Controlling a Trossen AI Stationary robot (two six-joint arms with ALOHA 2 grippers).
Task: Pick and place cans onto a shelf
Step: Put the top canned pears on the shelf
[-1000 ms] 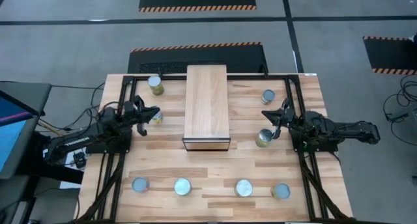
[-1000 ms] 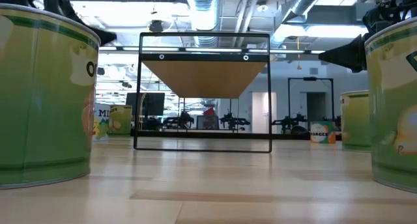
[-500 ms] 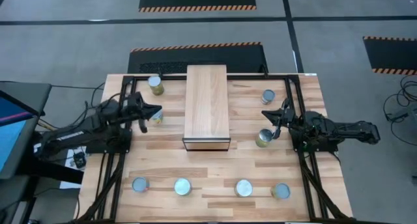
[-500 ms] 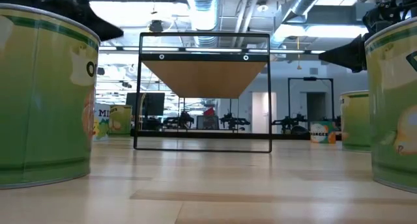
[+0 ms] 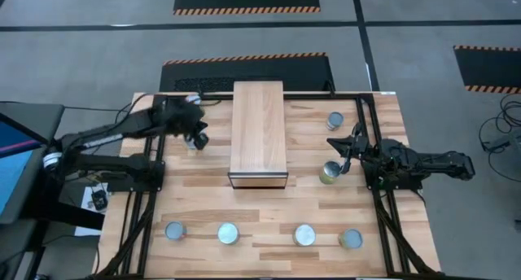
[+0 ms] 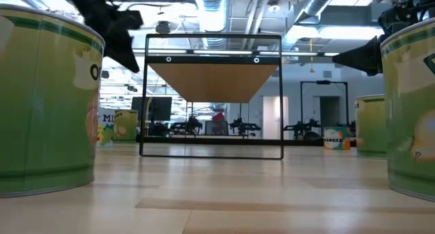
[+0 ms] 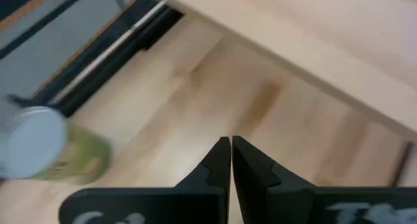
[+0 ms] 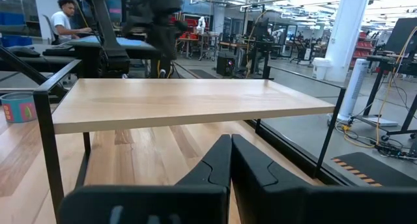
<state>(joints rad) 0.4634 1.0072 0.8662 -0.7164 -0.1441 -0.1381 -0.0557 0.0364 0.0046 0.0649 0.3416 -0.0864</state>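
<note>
The shelf is a long light-wood platform in the table's middle; it also shows in the low view. Several cans stand upright on their bases around it: two left of the shelf, one half under my left arm, two on the right, and several along the near edge. My left gripper is shut and empty, raised left of the shelf, with a can beside it. My right gripper is shut and empty, just far of the right can.
A black metal frame runs along the table's left, right and far sides. Two cans loom close in the low view. A person sits at a desk beyond the table. Bare planks lie between the shelf and the near row.
My left arm has risen and swung toward the table's far edge and the shelf, its gripper tipping down over the left cans. The can it stood beside has stayed in place.
</note>
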